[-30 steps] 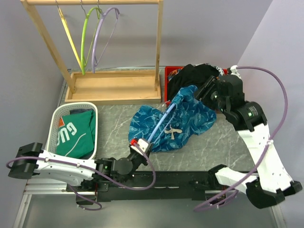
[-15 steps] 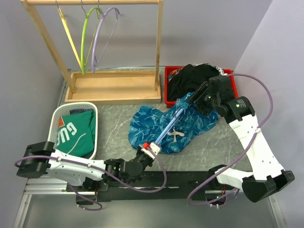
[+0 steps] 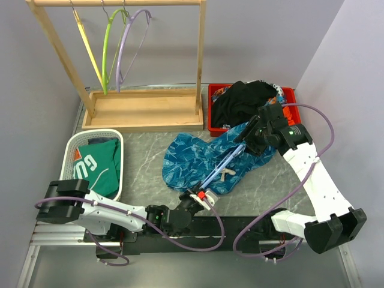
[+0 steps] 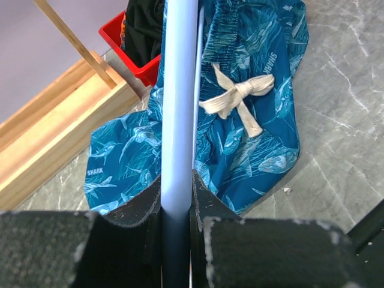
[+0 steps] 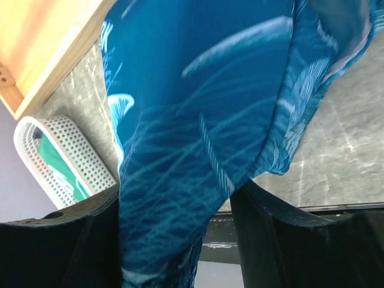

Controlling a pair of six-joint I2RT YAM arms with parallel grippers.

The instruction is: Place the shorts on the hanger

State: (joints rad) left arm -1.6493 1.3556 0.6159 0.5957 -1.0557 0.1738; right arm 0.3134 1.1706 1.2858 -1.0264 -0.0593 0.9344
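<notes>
The blue patterned shorts (image 3: 195,159) lie spread on the grey table, white drawstring (image 3: 228,174) up. The light-blue hanger (image 3: 223,166) runs slantwise through them. My left gripper (image 3: 200,197) is shut on the hanger's near end; in the left wrist view the hanger bar (image 4: 179,108) rises from between my fingers over the shorts (image 4: 252,138). My right gripper (image 3: 251,134) is open around the shorts' far right part and closing; in the right wrist view the fabric (image 5: 198,150) hangs between my fingers. The hanger's hook is hidden.
A wooden rack (image 3: 138,108) at the back holds lime-green (image 3: 108,48) and lavender (image 3: 129,42) hangers. A red bin (image 3: 219,99) with a black garment (image 3: 243,99) stands behind the shorts. A white basket (image 3: 72,150) with a green shirt (image 3: 96,168) sits at the left.
My left gripper slid right and nearer with the hanger's end. My right gripper came down and left over the shorts.
</notes>
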